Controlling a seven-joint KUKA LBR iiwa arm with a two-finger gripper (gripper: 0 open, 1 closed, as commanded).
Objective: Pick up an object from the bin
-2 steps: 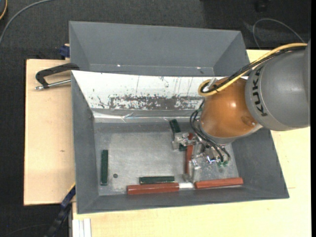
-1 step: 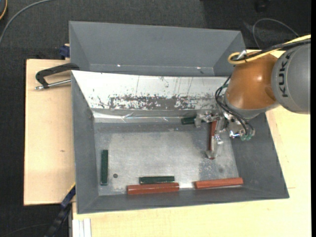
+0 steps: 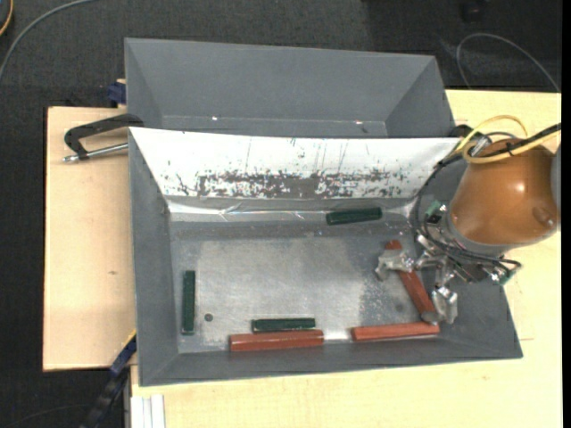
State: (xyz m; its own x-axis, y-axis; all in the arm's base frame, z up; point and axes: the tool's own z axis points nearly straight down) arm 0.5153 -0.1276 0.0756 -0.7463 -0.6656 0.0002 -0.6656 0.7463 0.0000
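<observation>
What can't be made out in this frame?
Camera view: part of the red-brown stick at the right of the grey metal bin is hidden by the gripper.
Much of the bin's right wall is hidden by the orange wrist cover.
The small dark speck beside the left dark green stick is too small to identify.

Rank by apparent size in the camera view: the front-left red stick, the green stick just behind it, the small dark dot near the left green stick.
1. Front-left red stick
2. Green stick behind it, clearly shorter
3. Dark dot, tiny
</observation>
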